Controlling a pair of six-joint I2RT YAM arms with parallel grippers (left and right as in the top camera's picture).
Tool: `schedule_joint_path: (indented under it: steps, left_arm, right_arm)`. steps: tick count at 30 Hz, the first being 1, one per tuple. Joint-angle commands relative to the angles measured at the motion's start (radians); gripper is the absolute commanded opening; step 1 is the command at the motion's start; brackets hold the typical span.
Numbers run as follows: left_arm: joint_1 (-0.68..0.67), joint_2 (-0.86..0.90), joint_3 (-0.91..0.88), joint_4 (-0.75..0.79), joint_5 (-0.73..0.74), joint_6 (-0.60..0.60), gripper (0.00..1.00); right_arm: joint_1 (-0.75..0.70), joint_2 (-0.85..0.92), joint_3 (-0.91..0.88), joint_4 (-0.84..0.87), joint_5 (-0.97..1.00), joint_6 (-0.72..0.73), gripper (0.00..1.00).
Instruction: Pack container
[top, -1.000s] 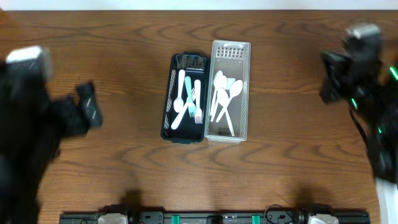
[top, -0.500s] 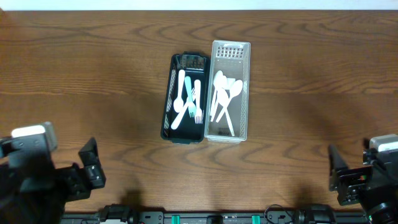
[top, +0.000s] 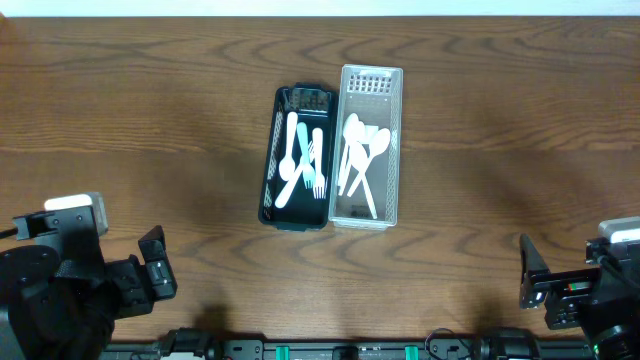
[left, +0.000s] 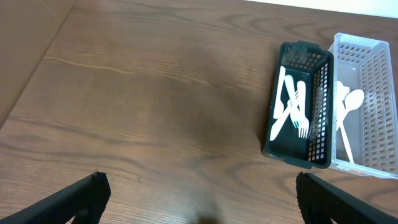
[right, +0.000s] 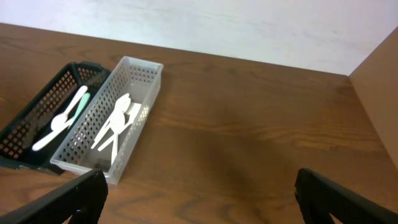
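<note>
A dark green mesh basket (top: 270, 150) stands at the table's middle, holding white forks and spoons (top: 318, 165) and one teal piece (top: 303, 135). Touching its right side is a clear white mesh basket (top: 372, 72) with several white spoons (top: 360, 150). My left gripper (top: 150, 275) hangs at the near left corner, open and empty, far from both baskets. At the near right corner my right gripper (top: 535, 280) is also open and empty. The left wrist view has the dark basket (left: 320, 118) at upper right between wide black fingers (left: 81, 199). In the right wrist view the white basket (right: 140, 134) lies at left.
Brown wood-grain tabletop (top: 480, 180) surrounds the two baskets. A pale wall (right: 217, 28) rises behind the table's far edge. A black rail with fittings (top: 340, 350) runs along the near edge between the two arm bases.
Both arms have swung back from the table's left and right sides to the near corners. The right gripper's jaws have gone from shut to wide apart. The baskets have not moved.
</note>
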Motion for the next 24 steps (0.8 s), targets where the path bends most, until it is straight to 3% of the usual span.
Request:
schedule_joint_path:
  steps: [1, 15, 24]
  left_arm:
    - [-0.003, -0.005, -0.004, -0.002, -0.013, 0.009, 0.98]
    - [-0.003, -0.005, -0.004, -0.002, -0.013, 0.009, 0.98]
    - [-0.003, -0.005, -0.004, -0.002, -0.013, 0.009, 0.98]
  right_arm:
    - [0.003, -0.001, -0.008, -0.003, 0.013, -0.004, 0.99]
    - [0.002, -0.024, -0.056, -0.007, 0.040, -0.011, 0.99]
    - [0.000, -0.275, -0.584, 0.303, 0.024, 0.070, 0.99]
